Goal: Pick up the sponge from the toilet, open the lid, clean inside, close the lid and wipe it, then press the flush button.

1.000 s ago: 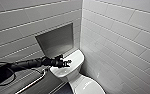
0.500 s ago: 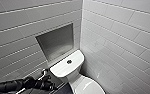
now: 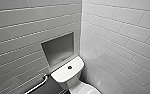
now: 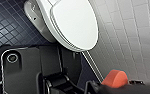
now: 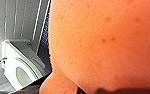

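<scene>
The white toilet (image 3: 63,75) stands in the tiled corner, with the round flush button (image 3: 69,67) in the middle of its flat tank top. Its oval lid (image 4: 73,23) lies shut over the bowl in the left wrist view. The orange-red sponge (image 5: 103,42) sits very close and large in the right wrist view, with my right gripper shut on it. The same sponge (image 4: 114,77) pokes up from a dark gripper part in the left wrist view, apart from the lid. The toilet (image 5: 18,62) shows small beyond the sponge. My left gripper is shut.
A metal grab bar (image 3: 38,85) runs along the left wall beside the tank. A recessed niche (image 3: 58,48) sits in the wall above the tank. The floor (image 4: 6,27) is dark small tile, and white tiled walls (image 3: 121,42) close in on both sides.
My left arm, stretched to the tank top a second ago, has drawn back down and to the left. The toilet itself has not moved.
</scene>
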{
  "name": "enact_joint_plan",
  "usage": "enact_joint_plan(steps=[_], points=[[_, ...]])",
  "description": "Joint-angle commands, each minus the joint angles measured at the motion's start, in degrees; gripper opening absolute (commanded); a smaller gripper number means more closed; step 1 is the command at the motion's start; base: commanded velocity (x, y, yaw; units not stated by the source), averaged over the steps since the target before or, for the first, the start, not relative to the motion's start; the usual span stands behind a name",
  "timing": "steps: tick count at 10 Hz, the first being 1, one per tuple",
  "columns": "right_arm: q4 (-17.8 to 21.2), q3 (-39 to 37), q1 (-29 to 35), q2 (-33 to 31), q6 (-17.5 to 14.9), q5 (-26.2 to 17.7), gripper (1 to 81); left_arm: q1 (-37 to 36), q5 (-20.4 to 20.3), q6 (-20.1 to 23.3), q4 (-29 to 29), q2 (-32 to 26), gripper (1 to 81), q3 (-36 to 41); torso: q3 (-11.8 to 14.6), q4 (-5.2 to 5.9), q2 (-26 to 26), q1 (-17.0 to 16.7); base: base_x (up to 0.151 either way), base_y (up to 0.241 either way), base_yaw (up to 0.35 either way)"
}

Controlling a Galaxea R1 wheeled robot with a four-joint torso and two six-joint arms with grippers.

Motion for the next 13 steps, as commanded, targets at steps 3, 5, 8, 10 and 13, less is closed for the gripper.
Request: enact_joint_plan(steps=[3, 5, 8, 10, 13], points=[[0.0, -3.5, -0.7, 1.5, -0.3, -4.6, 1.0, 23.4, -14.6, 0.2, 15.0, 9.5, 1.0, -10.1, 5.8, 0.0, 0.0, -0.1, 0.0, 0.0, 0.0], [0.1, -5.1, -0.8, 2.6, -0.3, -4.6, 1.0, 27.7, -17.3, 0.2, 15.3, 14.8, 1.0, -19.4, 5.4, 0.0, -0.1, -0.2, 0.0, 0.0, 0.0], [0.3, -5.8, -1.4, 3.1, -0.3, -4.6, 1.0, 32.0, -24.6, -0.6, 14.2, 20.8, 1.0, -30.1, 5.9, 0.0, -0.1, -0.2, 0.0, 0.0, 0.0], [0.5, -7.5, -1.5, 4.1, -0.3, -4.6, 1.0, 33.8, -28.3, -0.8, 9.8, 25.4, 1.0, -38.3, 5.9, 0.0, -0.2, -0.2, 0.0, 0.0, 0.0], [0.7, -9.6, -1.5, 5.1, -0.3, -4.6, 1.0, 34.4, -28.5, -0.9, 10.1, 30.4, 1.0, -45.3, 9.2, 0.0, -0.2, -0.2, 0.0, 0.0, 0.0]])
